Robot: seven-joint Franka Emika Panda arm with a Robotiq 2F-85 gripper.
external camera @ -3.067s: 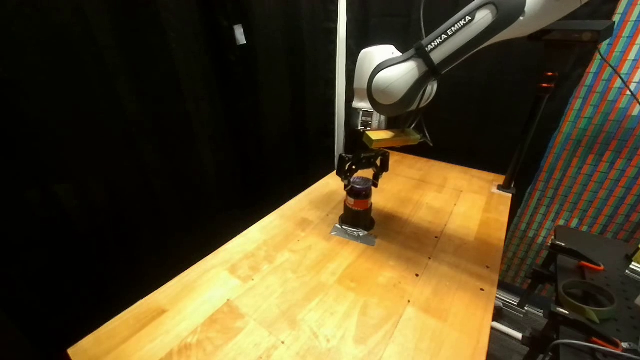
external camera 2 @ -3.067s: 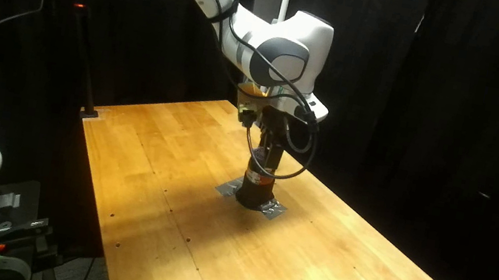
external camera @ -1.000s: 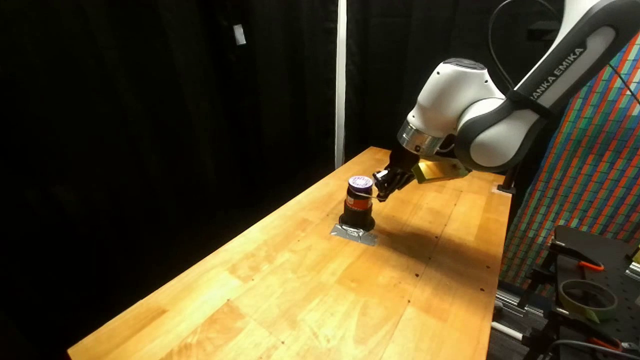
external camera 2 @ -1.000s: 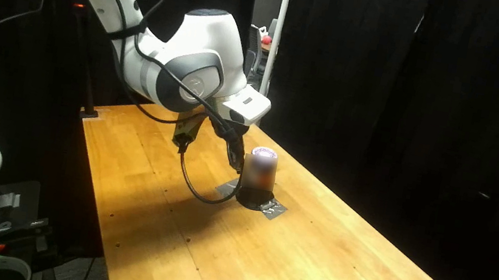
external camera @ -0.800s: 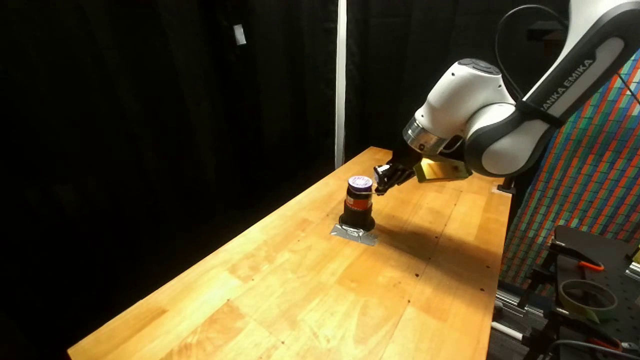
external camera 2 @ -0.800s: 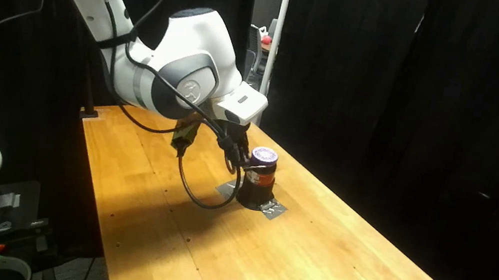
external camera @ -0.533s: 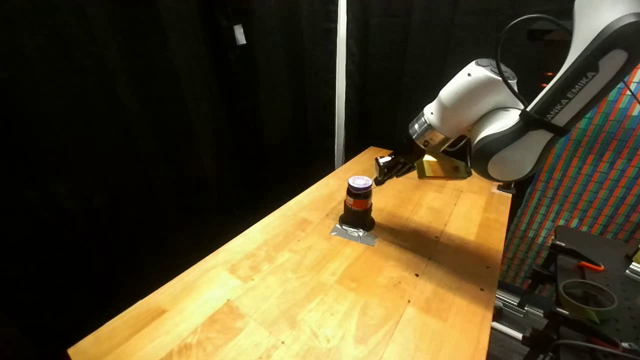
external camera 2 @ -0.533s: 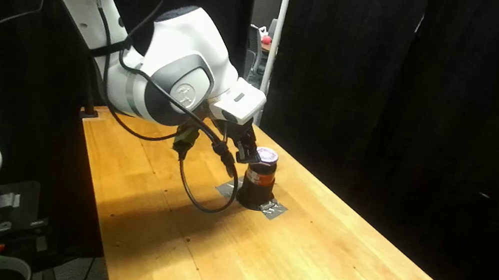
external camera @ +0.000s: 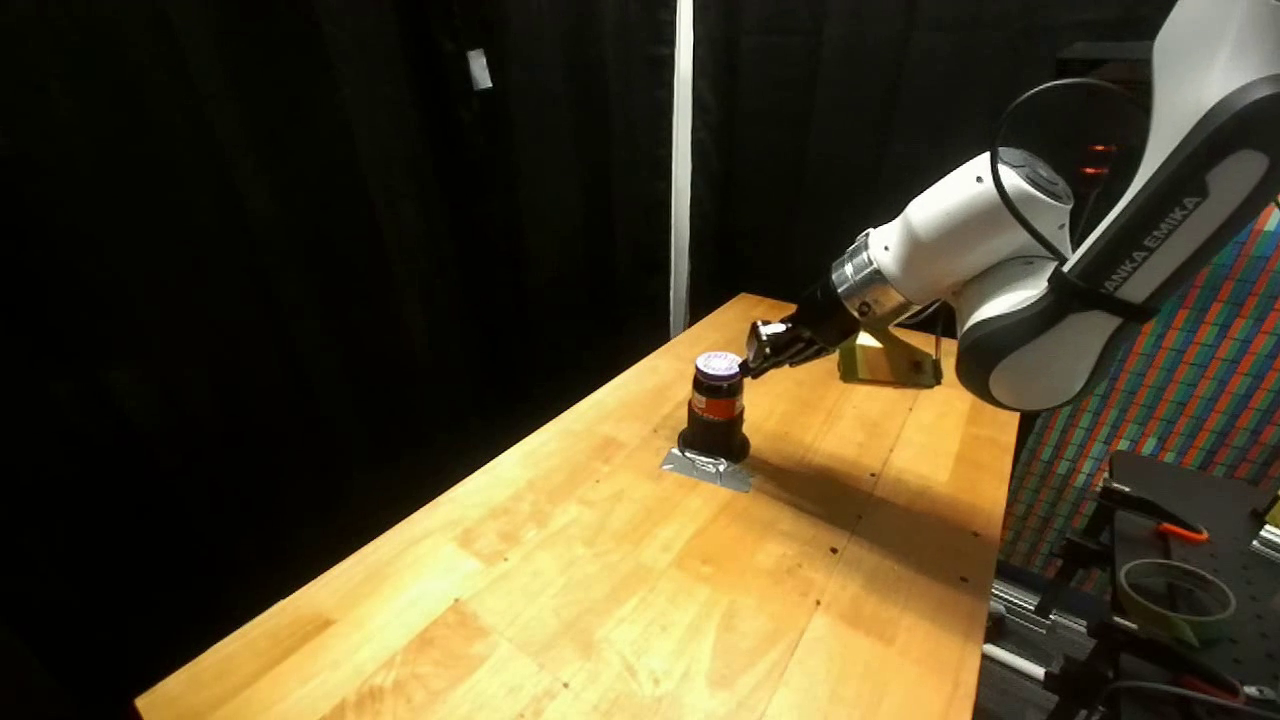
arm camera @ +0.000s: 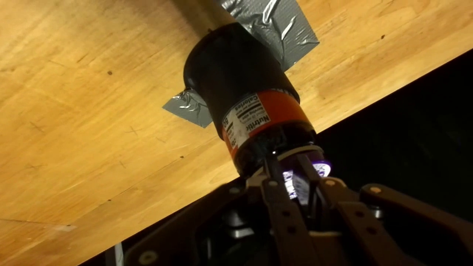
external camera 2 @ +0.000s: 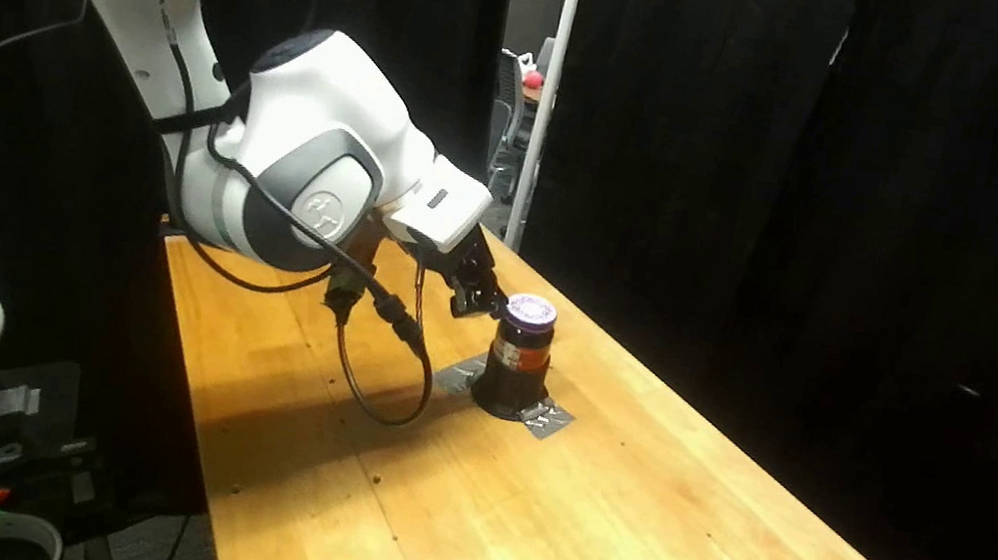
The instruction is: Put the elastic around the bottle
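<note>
The bottle (external camera: 718, 408), dark with an orange-red band and a purple-white lid, stands upright in a black holder (external camera 2: 508, 393) in both exterior views. The elastic (arm camera: 301, 150), a thin tan loop, curves round the neck just under the lid in the wrist view; part of it is hidden behind a fingertip. My gripper (arm camera: 289, 165) is tilted at the lid's side, its fingers slightly apart with a narrow gap between them. One finger (arm camera: 272, 168) overlaps the elastic in this view; whether it touches is unclear. Nothing is gripped.
Silver tape (external camera: 708, 469) fixes the holder to the wooden table (external camera: 640, 580). A cable loop (external camera 2: 380, 417) hangs from the wrist beside the bottle. A black side table with a tape roll (external camera: 1178, 602) stands past the table's edge. A dark curtain lies behind.
My gripper has gone from above the bottle to its side and tilted over. The elastic was stretched from the bottle to the fingers; that strand no longer shows, and the fingers have parted slightly.
</note>
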